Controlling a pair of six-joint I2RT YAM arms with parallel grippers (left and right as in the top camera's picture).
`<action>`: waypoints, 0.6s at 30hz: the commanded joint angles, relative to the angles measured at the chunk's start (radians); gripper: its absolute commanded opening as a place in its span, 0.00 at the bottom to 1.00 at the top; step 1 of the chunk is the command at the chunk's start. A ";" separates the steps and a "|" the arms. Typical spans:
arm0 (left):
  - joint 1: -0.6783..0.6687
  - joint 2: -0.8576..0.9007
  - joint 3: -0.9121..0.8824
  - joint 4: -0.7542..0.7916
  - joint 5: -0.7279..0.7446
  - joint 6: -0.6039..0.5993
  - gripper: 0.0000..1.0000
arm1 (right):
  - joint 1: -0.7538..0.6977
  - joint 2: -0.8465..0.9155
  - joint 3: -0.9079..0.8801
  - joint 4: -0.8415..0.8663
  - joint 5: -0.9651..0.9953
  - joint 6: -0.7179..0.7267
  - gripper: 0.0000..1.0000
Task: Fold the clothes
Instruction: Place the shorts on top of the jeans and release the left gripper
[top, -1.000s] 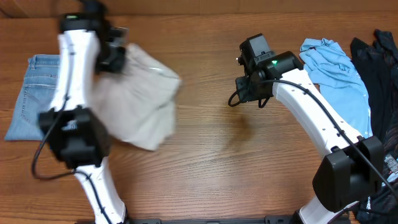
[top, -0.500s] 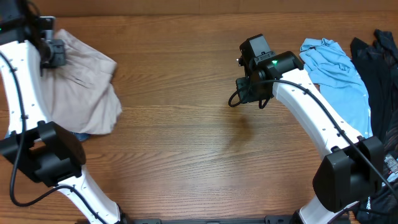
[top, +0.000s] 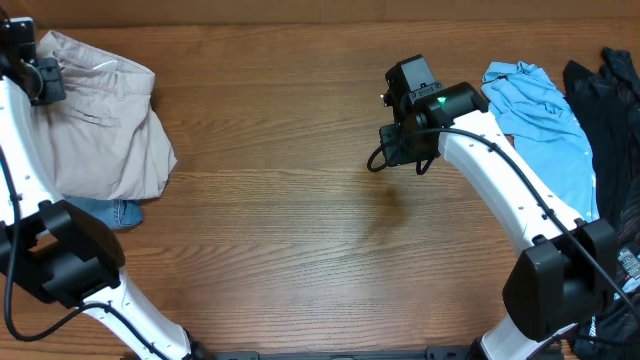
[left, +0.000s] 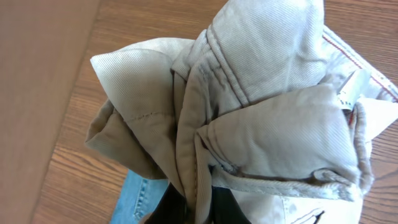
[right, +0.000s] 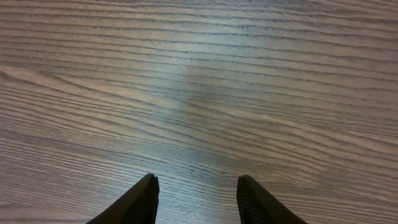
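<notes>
Jaws of the left gripper (top: 42, 78) clamp the bunched beige shorts (top: 100, 130) at the frame's upper left, seemingly to stack them over the jeans (top: 115, 213). The right gripper's (right: 196, 186) jaws stand apart above the tabletop (top: 300, 250), apparently idle.

bright even light, soft glare on table (right: 186, 81), sharp

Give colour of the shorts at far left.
Pale beige shorts, clearest in the left wrist view.

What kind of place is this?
Probably a robotics lab bench for laundry-folding practice: two white robot arms work at a brown wood-grain table, with pale beige cotton shorts, blue denim jeans and a light blue shirt as the garments.
</notes>
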 joint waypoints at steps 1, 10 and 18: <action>0.044 -0.034 0.008 0.016 -0.005 -0.004 0.07 | -0.005 -0.004 0.010 0.004 0.005 0.005 0.44; 0.090 -0.034 0.008 -0.009 0.006 -0.073 1.00 | -0.005 -0.004 0.010 0.004 0.005 0.005 0.45; 0.090 -0.034 0.008 -0.023 0.164 -0.084 1.00 | -0.005 -0.004 0.010 0.000 -0.007 0.005 0.45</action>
